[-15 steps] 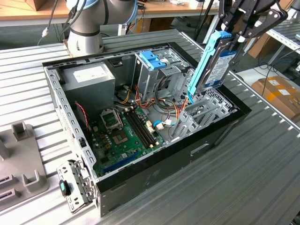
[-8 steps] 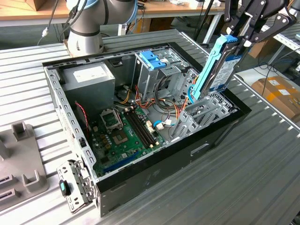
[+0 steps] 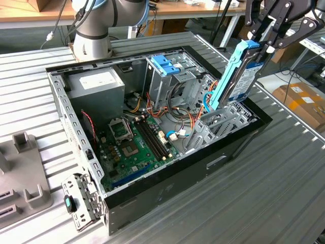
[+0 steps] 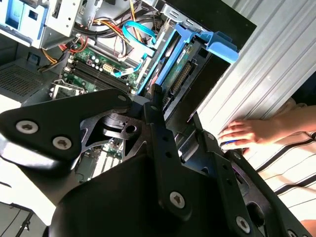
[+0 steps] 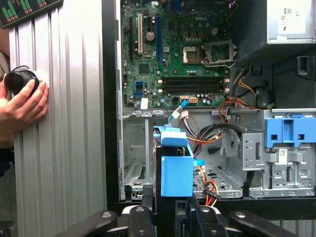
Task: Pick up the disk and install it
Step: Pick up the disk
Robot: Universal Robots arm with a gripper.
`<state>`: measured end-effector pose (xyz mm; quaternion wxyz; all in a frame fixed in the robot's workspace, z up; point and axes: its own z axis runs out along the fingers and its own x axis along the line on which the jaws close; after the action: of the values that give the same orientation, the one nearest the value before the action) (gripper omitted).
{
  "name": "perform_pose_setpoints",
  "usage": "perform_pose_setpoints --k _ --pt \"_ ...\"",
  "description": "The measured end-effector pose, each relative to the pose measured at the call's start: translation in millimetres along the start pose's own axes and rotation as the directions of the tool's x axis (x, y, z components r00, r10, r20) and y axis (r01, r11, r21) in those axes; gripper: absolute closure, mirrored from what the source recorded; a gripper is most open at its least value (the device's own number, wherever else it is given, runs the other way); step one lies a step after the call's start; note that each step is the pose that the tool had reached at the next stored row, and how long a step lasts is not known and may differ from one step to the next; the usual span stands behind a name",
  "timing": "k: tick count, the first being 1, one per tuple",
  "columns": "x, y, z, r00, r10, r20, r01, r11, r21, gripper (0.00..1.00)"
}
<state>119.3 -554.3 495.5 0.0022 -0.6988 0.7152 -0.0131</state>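
Pinching the disk [image 3: 237, 76] at its top end with the gripper [image 3: 259, 44], pressed tight on the two flat sides, in the upper right of the exterior view. Hanging right under the gripper, so nothing to reach for. Standing on end, with the long side running up and down and the bottom leaning a bit toward the frame's left. Lower end down at the mouth of the grey metal bay [image 3: 223, 124], at the right end of the open computer case [image 3: 167, 195] in the middle of the frame. Hard to tell whether touching the bay or just above it. Not pushed all the way in, by the look of it, with most of the blue rails up in the air. Reaching in from the top right corner, wrist pointing down at the case, with the arm's base [image 3: 94, 30] standing far off at the top left on the table [image 3: 284, 173]. In the first wrist view, looking down along the disk into the bay, with a person's hand [image 5: 22, 106] at the table's edge, apart from the case.
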Motion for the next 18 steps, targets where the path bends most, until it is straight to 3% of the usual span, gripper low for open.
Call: perform_pose_setpoints --k 5,18 --pt "3.8 1.9 10.2 1.0000 0.000 0.0002 0.000 1.0000 0.0043 0.65" --pt "10.0 10.2 25.1 1.0000 -0.001 0.0002 0.001 1.0000 0.0045 0.65"
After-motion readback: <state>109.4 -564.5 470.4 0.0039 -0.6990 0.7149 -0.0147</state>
